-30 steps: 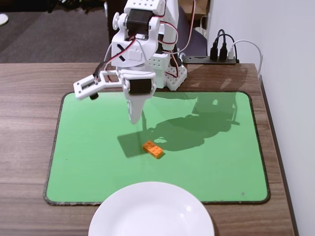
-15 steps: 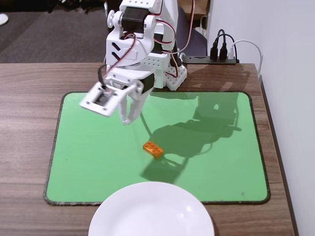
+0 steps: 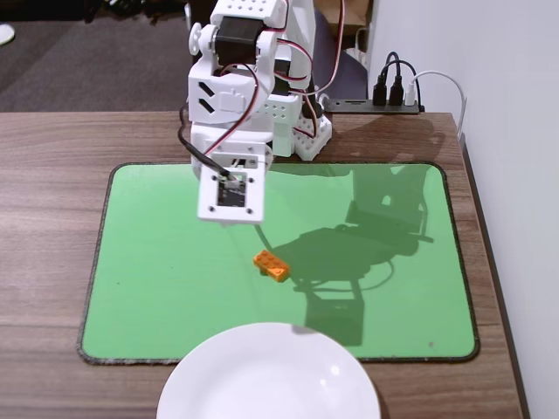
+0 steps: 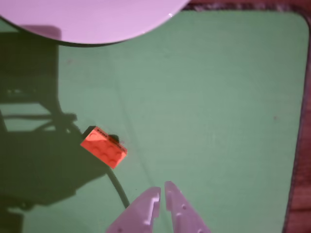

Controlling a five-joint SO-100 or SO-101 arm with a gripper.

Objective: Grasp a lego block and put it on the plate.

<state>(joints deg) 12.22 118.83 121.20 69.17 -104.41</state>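
White gripper (image 4: pixel 162 191) fingers sat nearly closed at the bottom of the wrist view, holding nothing. Up and to their left, the orange lego block (image 4: pixel 103 146) lay on the green mat (image 4: pixel 218 111), apart from the plate (image 4: pixel 92 19) at the top edge.

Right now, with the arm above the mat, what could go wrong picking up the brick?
1. The gripper looks nearly shut and sits to the right of the brick in the wrist view; coming straight down it would probably miss or knock it.
2. The brick lies skewed to the fingers, so a grab without turning could pinch its corners and slip.
3. The plate overhangs the mat's near edge; a bump might shift it.
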